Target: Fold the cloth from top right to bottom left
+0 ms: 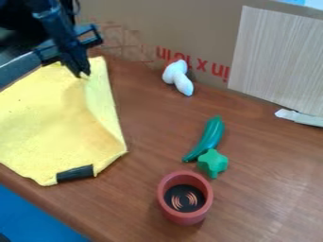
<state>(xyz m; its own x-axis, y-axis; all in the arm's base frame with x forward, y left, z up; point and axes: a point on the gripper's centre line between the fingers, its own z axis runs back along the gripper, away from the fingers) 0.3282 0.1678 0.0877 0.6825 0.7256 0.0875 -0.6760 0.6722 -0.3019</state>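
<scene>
My gripper (82, 73) hangs at the upper left of the view, its tip at the upper part of the yellow cloth (50, 118), near the top right corner. The cloth lies on the left side of the brown table, with a raised crease running down its right side from the gripper's tip. A dark strip (75, 174) sits on the cloth's bottom edge. Whether the tip holds the fabric is hard to tell.
A white object (178, 77) lies near the cardboard wall (189, 28). Right of the cloth are a green pepper-like toy (208, 138), a green star-shaped piece (213, 162) and a red cup (167, 207). A light panel (281, 56) leans at the back right.
</scene>
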